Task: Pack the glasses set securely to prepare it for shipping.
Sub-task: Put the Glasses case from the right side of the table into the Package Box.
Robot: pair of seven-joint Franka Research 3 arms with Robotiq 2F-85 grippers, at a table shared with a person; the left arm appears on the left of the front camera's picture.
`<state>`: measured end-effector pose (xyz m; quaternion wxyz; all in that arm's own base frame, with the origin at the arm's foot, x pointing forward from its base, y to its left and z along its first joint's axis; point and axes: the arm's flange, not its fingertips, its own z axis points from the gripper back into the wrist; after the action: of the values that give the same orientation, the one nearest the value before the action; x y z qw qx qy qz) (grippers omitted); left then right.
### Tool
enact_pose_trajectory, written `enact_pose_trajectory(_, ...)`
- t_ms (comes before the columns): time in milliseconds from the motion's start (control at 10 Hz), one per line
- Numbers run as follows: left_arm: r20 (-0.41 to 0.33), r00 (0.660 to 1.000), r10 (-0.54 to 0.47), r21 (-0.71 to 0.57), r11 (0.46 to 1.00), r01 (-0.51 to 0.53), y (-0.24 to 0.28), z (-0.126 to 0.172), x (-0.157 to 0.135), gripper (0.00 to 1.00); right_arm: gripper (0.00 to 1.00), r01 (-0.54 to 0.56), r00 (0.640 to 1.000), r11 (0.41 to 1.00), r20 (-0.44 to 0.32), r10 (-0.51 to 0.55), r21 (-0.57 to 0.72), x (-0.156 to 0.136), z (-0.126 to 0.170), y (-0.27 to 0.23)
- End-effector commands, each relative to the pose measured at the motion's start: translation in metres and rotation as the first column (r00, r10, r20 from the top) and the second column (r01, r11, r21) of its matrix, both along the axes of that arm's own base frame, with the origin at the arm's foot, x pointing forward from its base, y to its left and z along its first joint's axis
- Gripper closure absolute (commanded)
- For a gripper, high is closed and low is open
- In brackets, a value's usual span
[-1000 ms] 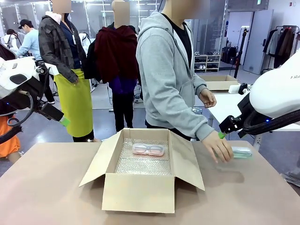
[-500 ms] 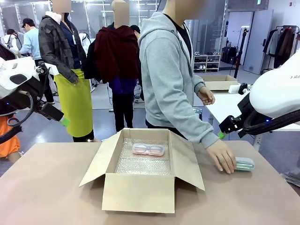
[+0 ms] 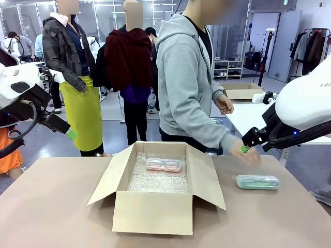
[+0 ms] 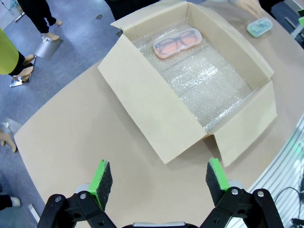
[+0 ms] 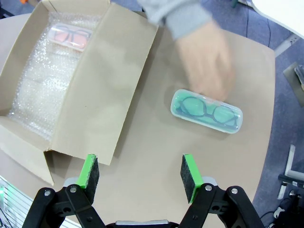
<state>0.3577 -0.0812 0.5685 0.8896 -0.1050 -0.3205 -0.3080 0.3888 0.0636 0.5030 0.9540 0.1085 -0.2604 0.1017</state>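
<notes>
My left claw (image 4: 157,176) hangs released, empty, above the tan surface (image 3: 51,206) near its left edge. My right claw (image 5: 138,175) is also released, empty, near the right edge. The pale pink translucent glasses case (image 3: 163,165) lies on bubble wrap (image 3: 155,183) against the far wall of the open brown cardboard box (image 3: 155,212) at mid-surface. The mint green translucent glasses case (image 3: 257,182) lies flat between box and right edge. A person's blurred hand (image 3: 247,153) is above it, apart.
</notes>
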Motion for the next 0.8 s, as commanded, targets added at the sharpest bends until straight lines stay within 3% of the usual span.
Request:
enact_pose_trajectory(0, 0.001, 1.000, -0.009, -0.012, 1.000, 0.009, 0.002, 0.001, -0.001, 0.00, 0.13, 0.000, 1.000, 1.000, 0.000, 0.000, 0.000, 0.000, 0.000, 0.000)
enact_pose_trajectory(300, 0.001, 1.000, -0.009, -0.012, 1.000, 0.009, 0.002, 0.001, -0.001, 0.00, 0.13, -0.148, 0.988, 0.966, -0.079, 0.134, -0.212, 0.014, 0.017, -0.014)
enact_pose_trajectory(500, 0.001, 1.000, -0.009, -0.012, 1.000, 0.009, 0.002, 0.001, -0.001, 0.00, 0.13, -0.315, 0.944, 0.922, -0.178, 0.279, -0.226, 0.054, 0.024, -0.024)
enact_pose_trajectory(700, 0.001, 1.000, -0.009, -0.012, 1.000, 0.009, 0.002, 0.001, -0.001, 0.00, 0.13, -0.305, 0.935, 0.932, -0.248, 0.254, -0.196, 0.107, 0.012, -0.032)
